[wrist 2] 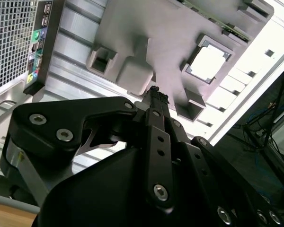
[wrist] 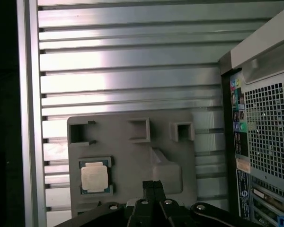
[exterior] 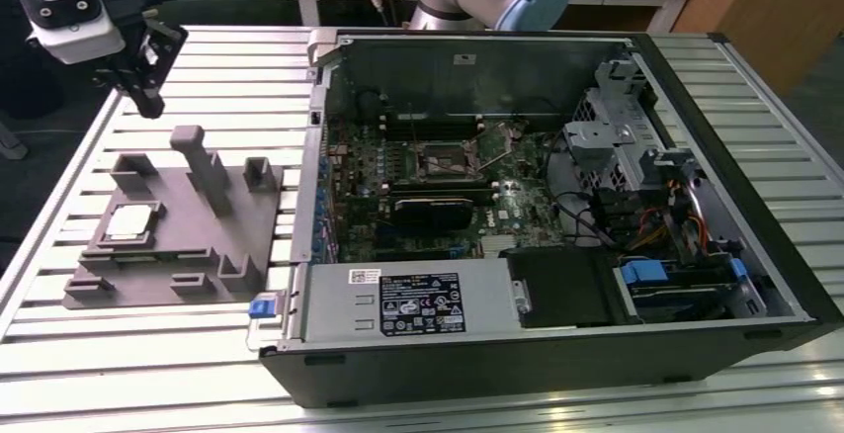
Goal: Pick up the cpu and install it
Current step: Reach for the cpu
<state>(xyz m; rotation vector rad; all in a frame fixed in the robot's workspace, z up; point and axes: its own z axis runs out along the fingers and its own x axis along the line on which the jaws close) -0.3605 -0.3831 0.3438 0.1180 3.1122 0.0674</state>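
gripper [exterior: 150, 109]: jaws pinched shut, nothing in them, up in the air
cpu [exterior: 129, 220]: sitting in the gray fixture [exterior: 198, 247], 6 o'clock from gripper

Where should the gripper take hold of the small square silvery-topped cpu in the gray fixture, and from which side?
Likely from straight above, pinching two opposite edges of the small flat square silvery-topped cpu. It lies flat, top up, sunk in a pocket of the gray plastic fixture, so a sideways approach looks blocked. The pocket walls seem to hug the corners, leaving the mid-edges freer.
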